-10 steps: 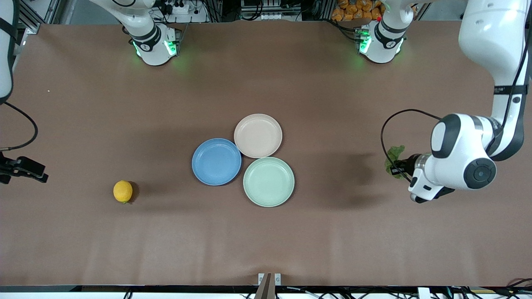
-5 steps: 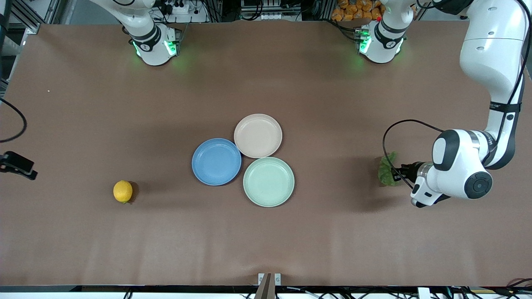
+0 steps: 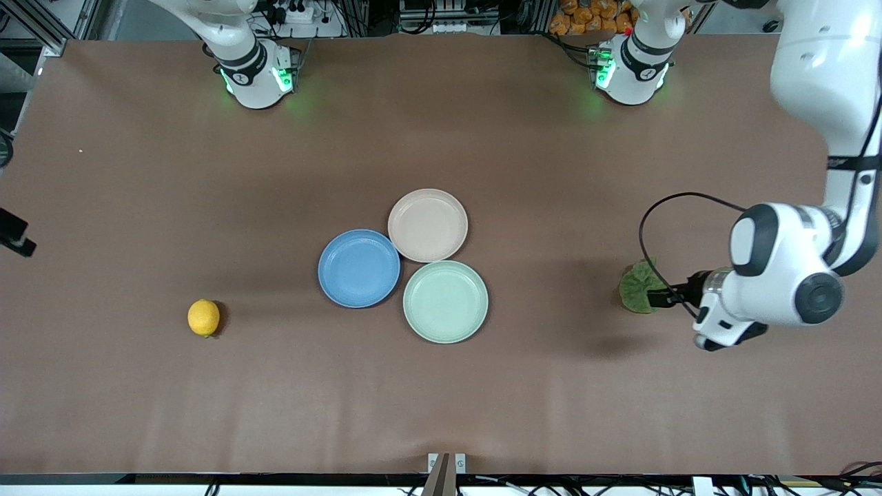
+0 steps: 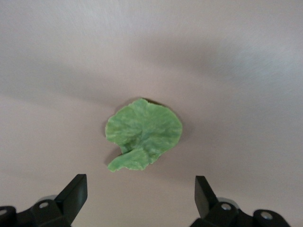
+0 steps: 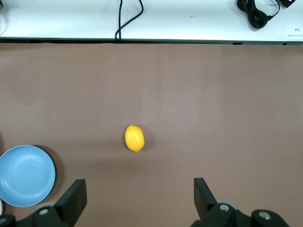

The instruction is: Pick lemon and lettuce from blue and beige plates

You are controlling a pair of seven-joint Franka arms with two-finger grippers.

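Observation:
The lemon point(image 3: 204, 317) lies on the bare table toward the right arm's end, apart from the plates; it also shows in the right wrist view point(image 5: 134, 137). The lettuce leaf point(image 3: 637, 288) lies flat on the table toward the left arm's end, and shows in the left wrist view point(image 4: 144, 134). The blue plate point(image 3: 359, 268) and beige plate point(image 3: 428, 225) sit empty mid-table, touching. My left gripper point(image 4: 140, 198) is open and empty, well above the table over the lettuce point(image 3: 660, 297). My right gripper point(image 5: 139, 198) is open and empty, high over the table's end; only a part of it point(image 3: 15, 233) shows at the front view's edge.
An empty green plate point(image 3: 446, 301) sits against the blue and beige plates, nearer the front camera. The blue plate point(image 5: 26, 176) shows at the edge of the right wrist view. A black cable point(image 3: 648, 213) loops above the lettuce from the left wrist.
The lettuce has come out of my left gripper and settled flat on the table. The left hand has drawn back toward its end. The right hand has moved toward the bases, nearly out of view.

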